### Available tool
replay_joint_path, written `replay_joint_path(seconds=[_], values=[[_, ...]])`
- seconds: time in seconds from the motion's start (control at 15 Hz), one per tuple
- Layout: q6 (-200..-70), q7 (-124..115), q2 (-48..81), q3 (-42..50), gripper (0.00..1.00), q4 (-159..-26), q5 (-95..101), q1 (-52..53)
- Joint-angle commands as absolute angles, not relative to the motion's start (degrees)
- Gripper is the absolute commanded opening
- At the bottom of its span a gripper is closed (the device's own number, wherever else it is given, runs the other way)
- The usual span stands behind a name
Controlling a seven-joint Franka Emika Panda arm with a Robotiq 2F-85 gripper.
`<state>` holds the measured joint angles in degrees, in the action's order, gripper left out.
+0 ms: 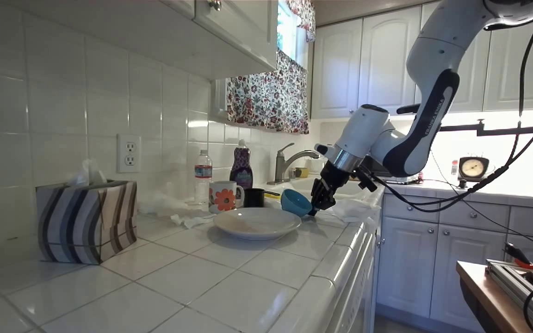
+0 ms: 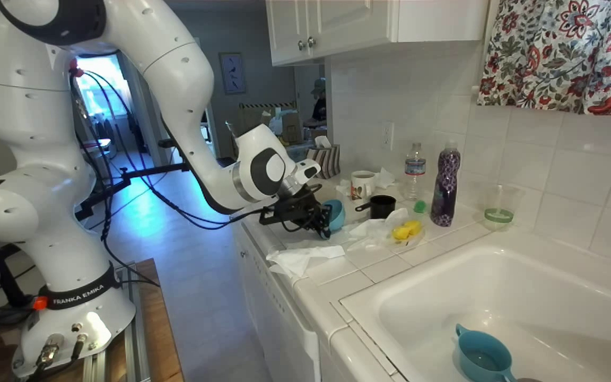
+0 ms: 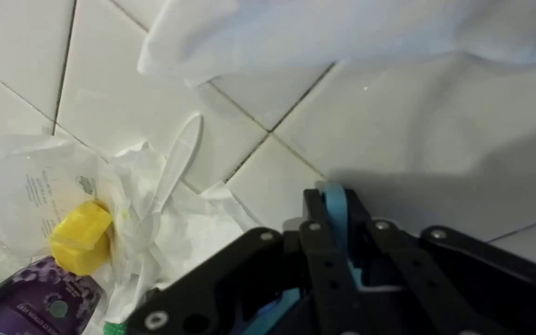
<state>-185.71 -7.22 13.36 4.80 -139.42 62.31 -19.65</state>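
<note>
Nearest in an exterior view I've got a striped tissue box, then a white plate (image 1: 257, 224) on the tiled counter (image 1: 220, 280). Just past it, to the right, the blue cup (image 1: 295, 203) is tipped on a slant, base-to-mouth axis leaning right, opening facing up and right. Wrist view has my gripper (image 3: 333, 197) pinched narrow, holding that cup by a thin blue strip, looks like the handle (image 3: 337, 216). Farther back: purple bottle (image 1: 241, 167), then the faucet (image 1: 281, 167).
</note>
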Motion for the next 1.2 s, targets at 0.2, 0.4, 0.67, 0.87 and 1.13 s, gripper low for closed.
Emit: replay_joint_path(seconds=[0.2,0.4,0.67,0.87,1.13], values=[[-171.4,16.8,10.7,-16.7,0.03,-138.0,40.9,-35.5],[-163.2,30.1,9.4,-25.5,0.03,-134.2,28.5,-41.8],[-149.1,47.6,6.6,-32.0,0.03,-125.6,13.5,-47.1],[-136.2,58.3,3.4,-19.3,0.03,-117.0,5.2,-36.1],[-124.9,62.5,3.7,-5.1,0.03,-109.2,6.1,-23.8]])
